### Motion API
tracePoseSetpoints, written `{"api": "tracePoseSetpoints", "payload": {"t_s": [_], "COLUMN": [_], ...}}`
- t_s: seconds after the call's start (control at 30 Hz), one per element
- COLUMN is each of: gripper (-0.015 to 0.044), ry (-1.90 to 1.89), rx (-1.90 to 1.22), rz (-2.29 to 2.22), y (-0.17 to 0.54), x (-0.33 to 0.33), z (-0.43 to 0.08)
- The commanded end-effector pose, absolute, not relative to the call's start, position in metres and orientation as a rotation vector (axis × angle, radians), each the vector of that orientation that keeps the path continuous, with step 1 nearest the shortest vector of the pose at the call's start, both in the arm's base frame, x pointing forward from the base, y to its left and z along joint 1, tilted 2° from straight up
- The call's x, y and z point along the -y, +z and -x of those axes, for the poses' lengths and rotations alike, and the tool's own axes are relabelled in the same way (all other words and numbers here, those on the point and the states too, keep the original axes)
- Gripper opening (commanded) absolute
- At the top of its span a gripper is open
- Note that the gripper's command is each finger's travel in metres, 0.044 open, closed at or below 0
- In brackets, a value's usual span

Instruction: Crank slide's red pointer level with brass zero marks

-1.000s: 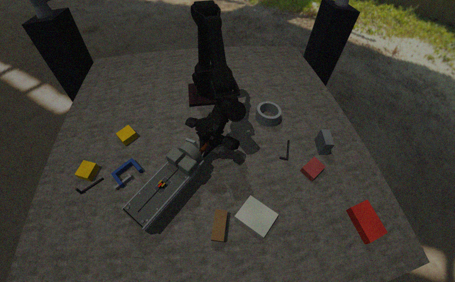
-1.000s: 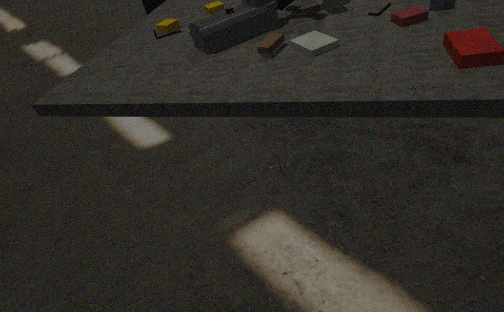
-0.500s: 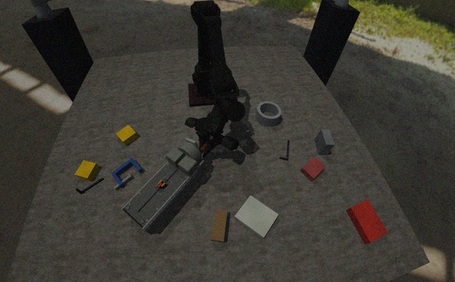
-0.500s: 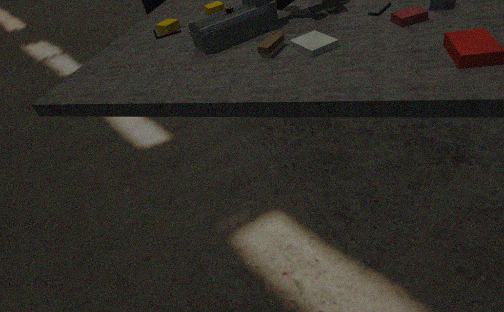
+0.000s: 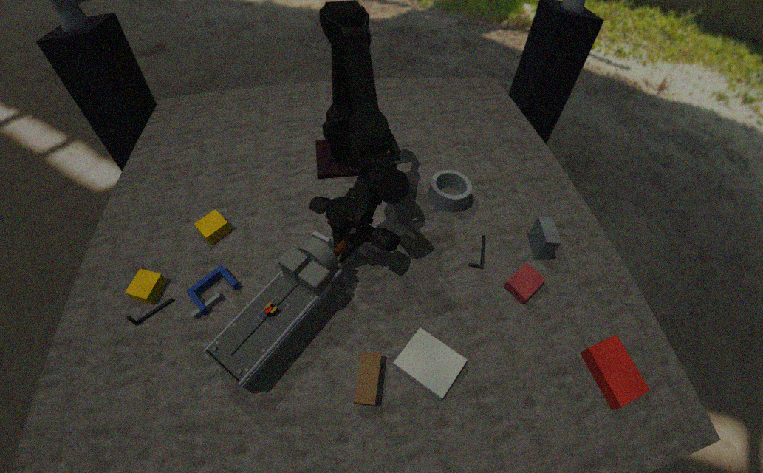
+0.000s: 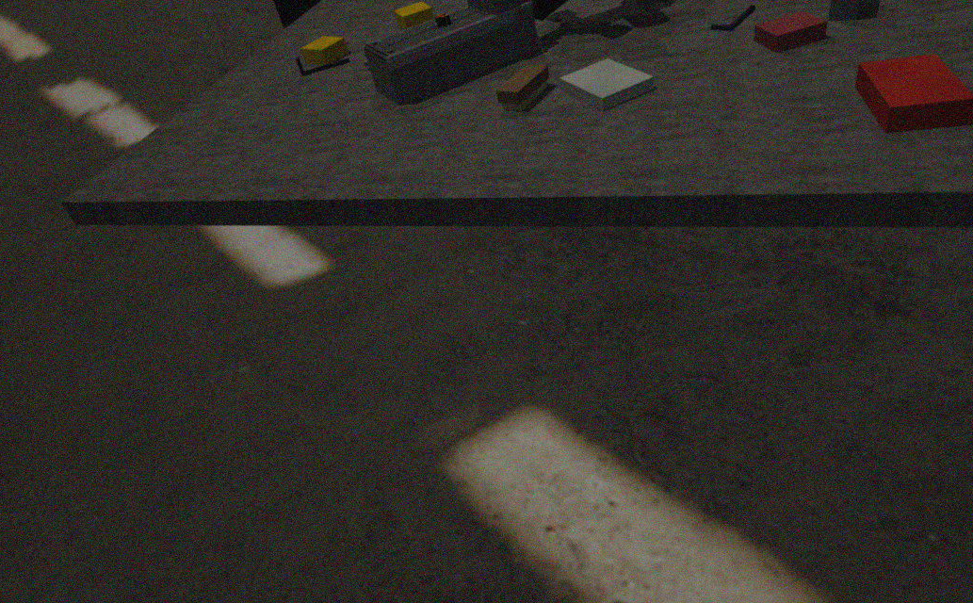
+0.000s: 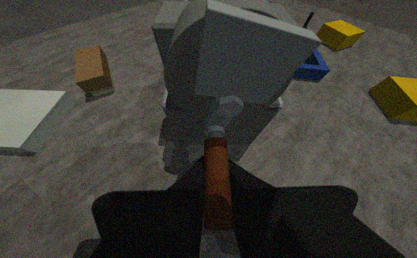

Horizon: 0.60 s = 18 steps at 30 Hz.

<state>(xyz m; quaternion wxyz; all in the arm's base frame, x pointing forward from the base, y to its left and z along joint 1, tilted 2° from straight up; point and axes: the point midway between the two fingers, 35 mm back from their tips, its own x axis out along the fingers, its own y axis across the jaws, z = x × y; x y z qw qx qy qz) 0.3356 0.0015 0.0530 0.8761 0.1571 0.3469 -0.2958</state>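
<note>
- Top view: far down the job by judgement, at fine setting rather than free cranking, with release left for last.
- Top view: red pointer [image 5: 268, 311] [image 6: 443, 20] on the slotted face of the long grey machine [image 5: 255, 311] [image 6: 452, 63] [image 7: 253, 56], right beside the brass zero marks [image 5: 273, 309]. Close to level, perhaps slightly off toward the far end from the crank; too small and grainy to call exact.
- Top view: crank handle [image 5: 341, 246] [image 7: 217, 173] at the machine's end nearest the arm [image 5: 351, 88], partly hidden by dark wrist parts.
- Top view: blue bracket [image 5: 202, 287] [image 7: 311, 72] beside the machine on the counter [image 5: 490, 423] [image 6: 399, 164] [image 7: 60, 193], clear of the long face.
- Exterior view: only a small dark-and-orange speck at the pointer, atop the machine. No use for judging level; crank end cut off at the upper edge, and jaws not to be seen.
- Wrist view: jaws closed on the orange handle, one on each side, with a pale stem [image 7: 229, 109] leading toward the grey slab at the machine's end. Marks and pointer out of sight from here.
- Wrist view: next, by judgement, at most a tiny turn along the handle's own arc, then a check of the pointer from above. Once exactly level, stop dead, open the jaws evenly and back straight off, without dragging the handle and spoiling the setting.
</note>
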Motion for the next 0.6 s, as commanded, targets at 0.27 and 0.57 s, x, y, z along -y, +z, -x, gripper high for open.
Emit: {"api": "tracePoseSetpoints", "payload": {"t_s": [0.27, 0.57], "gripper": [0.0000, 0.0000], "ry": [-0.638, -0.638], "rx": [-0.729, -0.729], "rz": [-0.316, -0.316], "y": [0.0509, 0.0518], "x": [0.0074, 0.0103], "z": [-0.3283, -0.3258]}}
